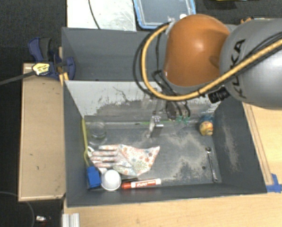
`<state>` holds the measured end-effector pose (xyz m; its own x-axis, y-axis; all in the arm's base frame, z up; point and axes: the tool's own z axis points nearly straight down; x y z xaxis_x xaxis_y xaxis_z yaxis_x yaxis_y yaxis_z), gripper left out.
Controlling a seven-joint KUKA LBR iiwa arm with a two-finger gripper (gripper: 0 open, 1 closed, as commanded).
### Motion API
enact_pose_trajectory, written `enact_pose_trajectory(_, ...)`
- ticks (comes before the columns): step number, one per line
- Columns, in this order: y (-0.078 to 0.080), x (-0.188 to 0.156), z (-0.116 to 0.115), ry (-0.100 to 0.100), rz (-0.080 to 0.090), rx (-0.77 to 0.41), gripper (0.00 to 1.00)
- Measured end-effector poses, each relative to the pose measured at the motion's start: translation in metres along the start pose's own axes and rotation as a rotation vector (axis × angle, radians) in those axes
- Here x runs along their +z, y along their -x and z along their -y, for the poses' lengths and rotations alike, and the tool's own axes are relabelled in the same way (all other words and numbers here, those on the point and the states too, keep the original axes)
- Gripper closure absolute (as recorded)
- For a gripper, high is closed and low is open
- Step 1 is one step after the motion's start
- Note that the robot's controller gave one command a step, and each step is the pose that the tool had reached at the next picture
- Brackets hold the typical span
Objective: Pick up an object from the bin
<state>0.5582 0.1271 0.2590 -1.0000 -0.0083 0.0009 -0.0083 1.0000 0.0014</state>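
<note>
My gripper (155,125) hangs below the orange dome over the middle of the bin's back half, low above the floor. Nothing shows between its parts. A floral fabric glove (129,157) lies flat just below and left of it, its pale fingers pointing left. A small yellow-orange round thing (206,127) rests to the gripper's right near the right wall. No loose thing lies directly beneath the gripper.
Along the front wall lie a red marker (141,184), a white ball (111,179) and a blue block (93,176). A clear cup (98,130) stands at the left. A thin dark rod (210,164) lies at the right. The arm covers the bin's back right.
</note>
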Motion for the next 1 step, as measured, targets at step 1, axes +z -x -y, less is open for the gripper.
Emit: enact_pose_trajectory(1, 0.0003, 0.0622, 0.0519, 0.002, 0.012, 0.010, 0.00)
